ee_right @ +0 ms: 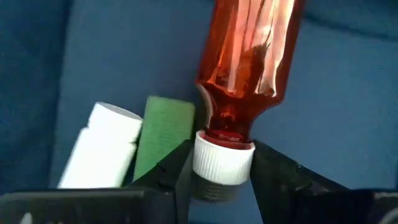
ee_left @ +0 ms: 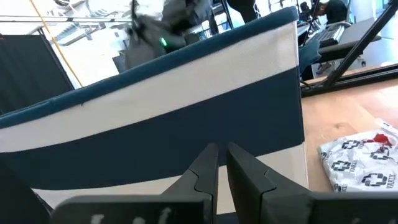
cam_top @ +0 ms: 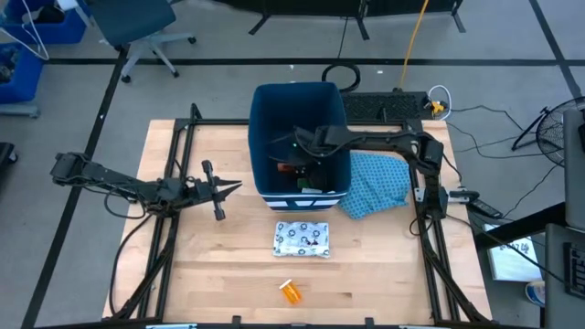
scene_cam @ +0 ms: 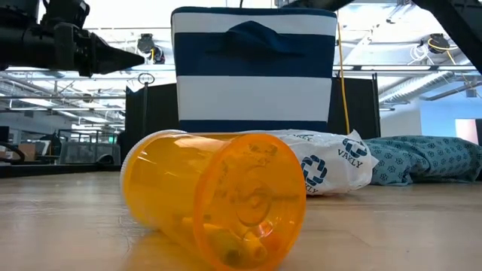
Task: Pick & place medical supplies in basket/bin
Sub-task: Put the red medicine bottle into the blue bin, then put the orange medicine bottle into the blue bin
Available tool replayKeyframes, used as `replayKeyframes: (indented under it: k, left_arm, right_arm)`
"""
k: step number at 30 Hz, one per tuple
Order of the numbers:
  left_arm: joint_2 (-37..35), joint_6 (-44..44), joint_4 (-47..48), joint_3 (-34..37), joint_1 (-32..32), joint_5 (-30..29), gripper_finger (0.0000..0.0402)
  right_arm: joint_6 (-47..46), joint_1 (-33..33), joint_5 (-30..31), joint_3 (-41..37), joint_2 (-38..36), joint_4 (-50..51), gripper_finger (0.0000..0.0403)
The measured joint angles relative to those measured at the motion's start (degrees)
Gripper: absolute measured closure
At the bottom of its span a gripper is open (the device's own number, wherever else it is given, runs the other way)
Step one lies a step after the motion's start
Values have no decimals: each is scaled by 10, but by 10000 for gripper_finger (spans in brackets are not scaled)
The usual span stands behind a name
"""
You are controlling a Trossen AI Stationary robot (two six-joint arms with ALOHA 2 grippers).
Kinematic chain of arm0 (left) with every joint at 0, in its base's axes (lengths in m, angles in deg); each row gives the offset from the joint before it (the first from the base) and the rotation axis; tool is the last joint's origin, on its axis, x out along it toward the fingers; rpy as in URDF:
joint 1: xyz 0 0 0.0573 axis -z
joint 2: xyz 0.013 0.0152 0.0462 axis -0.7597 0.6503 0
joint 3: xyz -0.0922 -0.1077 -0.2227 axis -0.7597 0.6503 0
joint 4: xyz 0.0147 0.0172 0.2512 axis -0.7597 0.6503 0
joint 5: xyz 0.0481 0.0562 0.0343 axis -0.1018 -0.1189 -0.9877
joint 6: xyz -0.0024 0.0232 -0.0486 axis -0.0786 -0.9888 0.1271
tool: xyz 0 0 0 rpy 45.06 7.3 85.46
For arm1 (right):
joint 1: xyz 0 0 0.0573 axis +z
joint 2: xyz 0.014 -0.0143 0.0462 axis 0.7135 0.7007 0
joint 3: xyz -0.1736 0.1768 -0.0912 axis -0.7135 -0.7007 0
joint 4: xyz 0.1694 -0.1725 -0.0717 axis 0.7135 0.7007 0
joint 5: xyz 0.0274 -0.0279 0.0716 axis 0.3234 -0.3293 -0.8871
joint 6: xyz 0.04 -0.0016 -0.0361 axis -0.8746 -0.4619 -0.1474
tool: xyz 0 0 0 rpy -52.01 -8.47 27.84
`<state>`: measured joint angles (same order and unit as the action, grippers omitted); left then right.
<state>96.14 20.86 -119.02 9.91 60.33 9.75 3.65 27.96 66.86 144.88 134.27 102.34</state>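
The dark-blue bin (cam_top: 300,105) stands at the table's far middle. My right gripper (ee_right: 221,180) reaches down into it from the right (cam_top: 306,160) and is shut on a red bottle (ee_right: 249,56). A green block (ee_right: 163,134) and a white piece (ee_right: 99,146) lie on the bin's floor beside it. The white blue-patterned packet (cam_top: 302,239) lies flat in front of the bin. The orange vial (cam_top: 290,291) lies on its side near the front edge. My left gripper (cam_top: 233,189) hovers shut and level, left of the bin. My right gripper pinches the red bottle's white cap (ee_right: 222,163) between its two fingers, one on each side. The fingers slant steeply down into the bin. The bottle's red body points away beyond the fingertips, over the bin's floor; its far end is out of frame.
A blue patterned cloth (cam_top: 375,183) lies bunched against the bin's right side. The bin's striped wall (ee_left: 186,106) stands just ahead of my left fingers. Bare wood shows around the packet (scene_cam: 324,162) and vial (scene_cam: 215,196).
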Motion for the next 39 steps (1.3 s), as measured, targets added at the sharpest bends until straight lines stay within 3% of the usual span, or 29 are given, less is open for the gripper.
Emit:
replayKeyframes:
  k: [6, 20, 29, 33, 39]
  left_arm:
    - [0, 9, -2, 0, 0, 0, 366]
    - [0, -3, -1, 0, 0, -1, 366]
    - [0, -2, -1, 0, 0, -1, 366]
    - [0, -2, -1, 0, 0, -1, 366]
    - [0, -1, -1, 0, 0, 0, 366]
  right_arm:
    - [18, 0, -2, -74, -2, -64, 280]
    - [48, -16, -17, -107, -7, -103, 277]
    - [24, -18, 12, -108, -24, -152, 222]
    - [2, -17, 59, -108, -40, -157, 200]
    - [-17, -18, 77, -108, -104, -157, 178]
